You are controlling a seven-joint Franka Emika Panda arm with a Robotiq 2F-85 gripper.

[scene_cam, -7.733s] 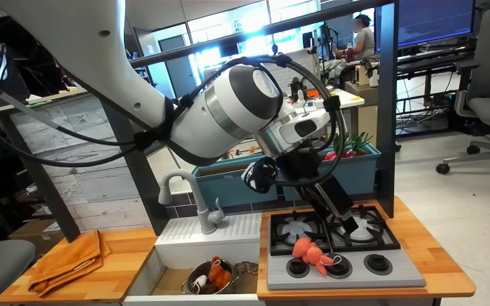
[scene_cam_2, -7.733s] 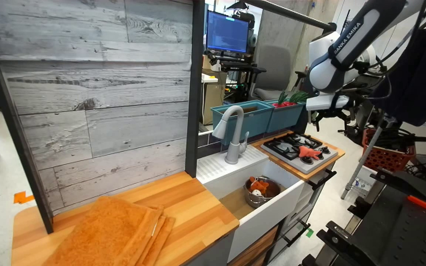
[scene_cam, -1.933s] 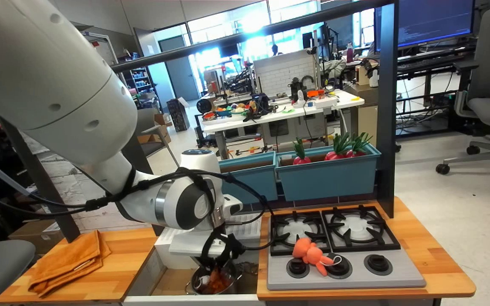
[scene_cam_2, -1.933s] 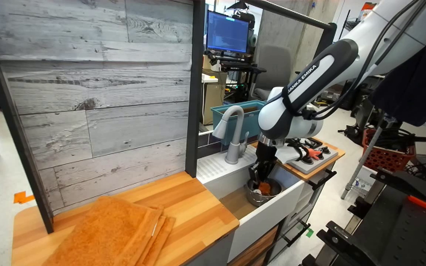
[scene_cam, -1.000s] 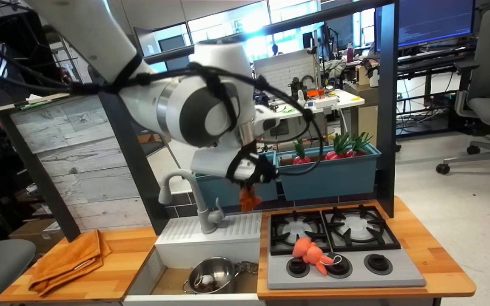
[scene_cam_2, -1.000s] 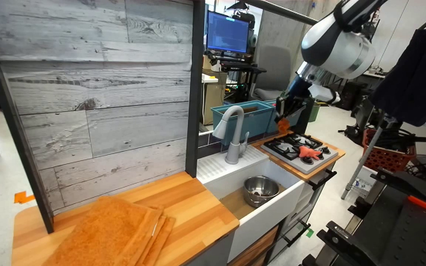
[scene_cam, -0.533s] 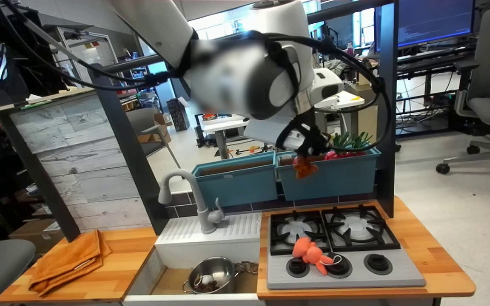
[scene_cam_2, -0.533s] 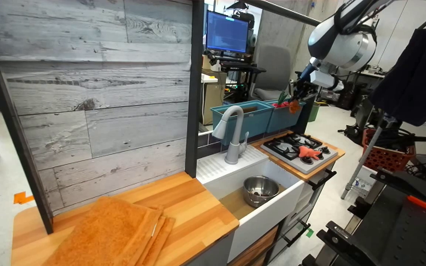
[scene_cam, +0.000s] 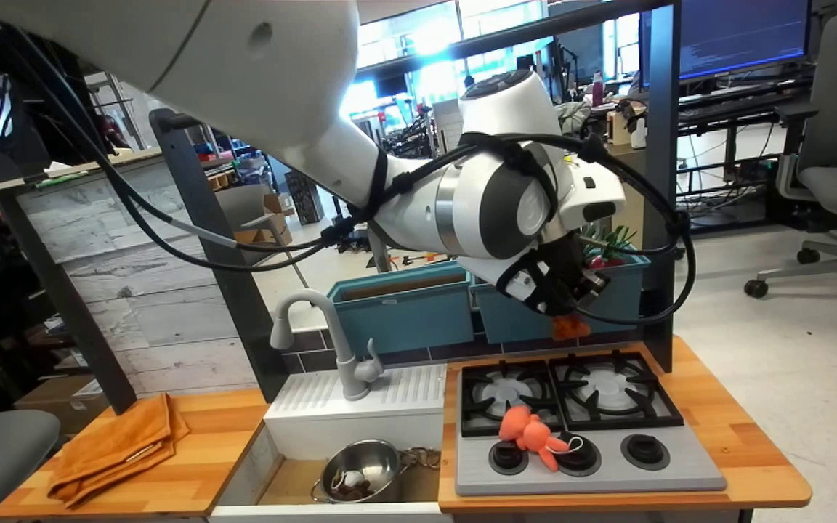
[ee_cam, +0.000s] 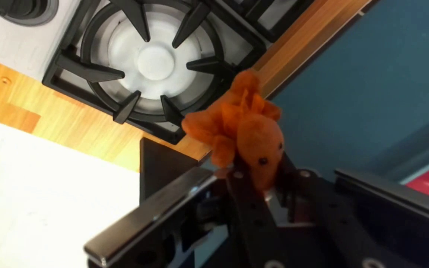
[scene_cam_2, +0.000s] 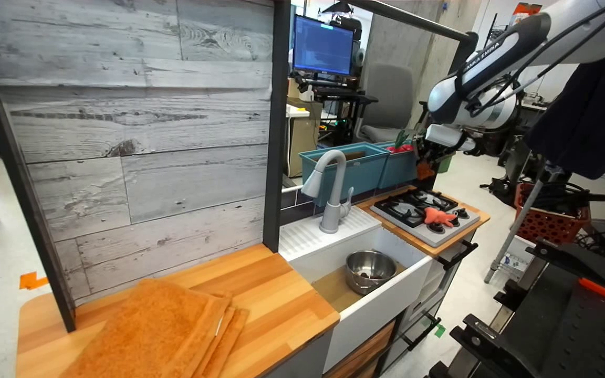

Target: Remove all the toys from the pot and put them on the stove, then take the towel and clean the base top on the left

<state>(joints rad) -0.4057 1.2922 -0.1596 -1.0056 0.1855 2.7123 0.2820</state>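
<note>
Fingers (ee_cam: 250,208) of the robot's hand (ee_cam: 262,167) stand close together, pinching the orange toy (ee_cam: 257,136) at its head end. Two dark eyes show right by the grip, and the stubby limbs point away from it. It hangs in the air near the back edge of the stove (scene_cam: 611,476), apart from the grates (scene_cam: 562,403) and close to a teal planter (scene_cam: 513,321).

Down on the stove lies the pink toy (scene_cam: 535,436), sprawled over the front. Its head is at the edge of a grate, its body comes between two knobs (scene_cam: 509,454), and a limb covers part of the middle one.

Over in the sink (scene_cam_2: 376,315), the pot (scene_cam_2: 366,286) stands upright. Looking down into it in an exterior view, I make out a white toy (scene_cam: 353,478) with some brown bits beside it, too small to name.

Across the sink from the stove, the towel (scene_cam_2: 158,328) lies on the worktop (scene_cam_2: 281,296), folded and a bit rumpled. A grey tap (scene_cam_2: 334,194) rises at the back of the sink, and radishes (scene_cam_2: 400,148) poke out of the planter behind the stove.
</note>
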